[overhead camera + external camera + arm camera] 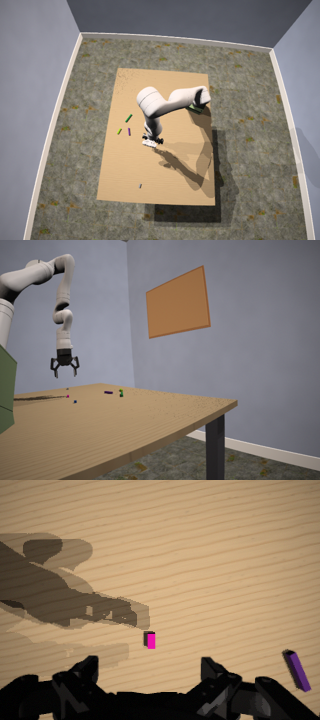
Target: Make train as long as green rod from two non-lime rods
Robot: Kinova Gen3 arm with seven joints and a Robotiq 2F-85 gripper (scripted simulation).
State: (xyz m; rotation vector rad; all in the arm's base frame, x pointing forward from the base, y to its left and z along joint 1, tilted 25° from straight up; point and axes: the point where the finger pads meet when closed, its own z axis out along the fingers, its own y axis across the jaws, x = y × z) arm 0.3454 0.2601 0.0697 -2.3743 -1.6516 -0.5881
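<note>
Train not started, hand hovering open over magenta

Hand (65, 376) (149, 667) hanging released above the desk (165, 178) (155, 431), fingers wide, nothing between them. Magenta rod (67, 396) (151, 641) lying ahead of the fingers in the wrist view. Purple rod (129, 131) (108, 392) (299, 672) lying well apart from it, near lime (119, 131) (120, 389) and green (128, 118) (121, 394). Blue (75, 401) sitting near magenta, grey (140, 185) (67, 388) lying far off. Length-8 pair needed: purple plus magenta looks right, lime being barred. Step in hand is probably picking or placing magenta; next move is calling for bringing purple and magenta end to end, in line, keeping blue a rod's width off. Rods looking straight-edged, blocky, plain-coloured; desk showing pale wood grain; fingers looking dark and angular.
</note>
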